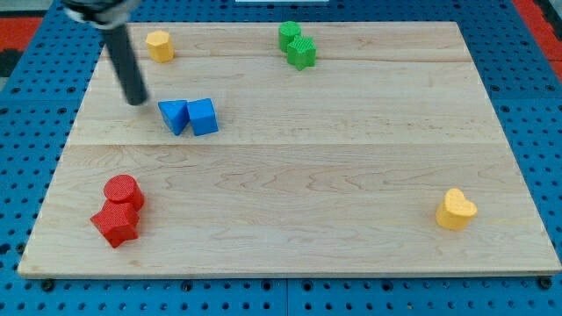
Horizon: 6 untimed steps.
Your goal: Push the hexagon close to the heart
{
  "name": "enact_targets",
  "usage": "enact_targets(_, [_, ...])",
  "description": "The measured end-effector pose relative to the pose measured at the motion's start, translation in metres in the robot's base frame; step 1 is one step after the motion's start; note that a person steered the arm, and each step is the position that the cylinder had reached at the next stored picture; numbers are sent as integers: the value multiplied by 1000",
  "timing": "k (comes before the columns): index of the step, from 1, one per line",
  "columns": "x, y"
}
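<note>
The yellow hexagon point(159, 45) sits near the board's top left. The yellow heart point(456, 210) lies far off at the lower right. My tip point(136, 100) rests on the board below and a little left of the hexagon, apart from it, and just left of the two blue blocks. The rod slants up toward the view's top left.
A blue triangle point(174, 116) and a blue cube point(203, 116) touch each other right of the tip. Two green blocks point(296, 46) sit at the top middle. A red cylinder point(123, 190) and a red star-like block point(116, 224) sit at the lower left. The wooden board point(351, 158) lies on a blue pegboard.
</note>
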<state>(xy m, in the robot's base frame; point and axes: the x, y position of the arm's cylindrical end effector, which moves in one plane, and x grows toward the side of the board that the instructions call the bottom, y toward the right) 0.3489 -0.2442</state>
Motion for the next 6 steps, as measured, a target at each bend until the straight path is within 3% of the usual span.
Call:
enact_targets(1, [-56,-52])
enact_targets(2, [-113,-28])
enact_targets(3, [-119,67])
enact_targets(4, [-65,111])
enact_targets(6, [-48,215])
